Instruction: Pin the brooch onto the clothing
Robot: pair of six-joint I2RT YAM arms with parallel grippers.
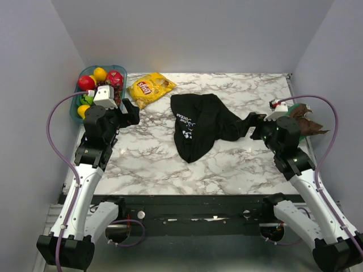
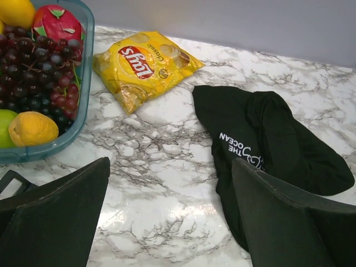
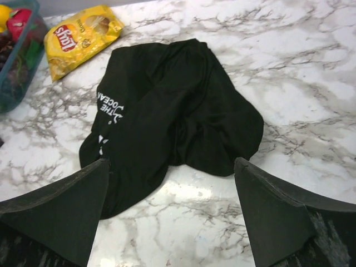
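Observation:
The clothing, a black T-shirt (image 1: pixel 201 124) with white print, lies crumpled in the middle of the marble table. It also shows in the left wrist view (image 2: pixel 272 133) and the right wrist view (image 3: pixel 178 111). The brooch is not in view in any frame. My left gripper (image 1: pixel 129 113) is open and empty, left of the shirt, its jaws wide over bare marble (image 2: pixel 171 167). My right gripper (image 1: pixel 253 126) is open and empty at the shirt's right edge, hovering over marble just short of the cloth (image 3: pixel 171 164).
A teal basket (image 1: pixel 76 107) of fruit stands at the back left, close to my left arm. A yellow Lay's chip bag (image 1: pixel 150 88) lies behind the shirt. A brown crumpled object (image 1: pixel 309 122) sits at the right edge. Grey walls enclose three sides.

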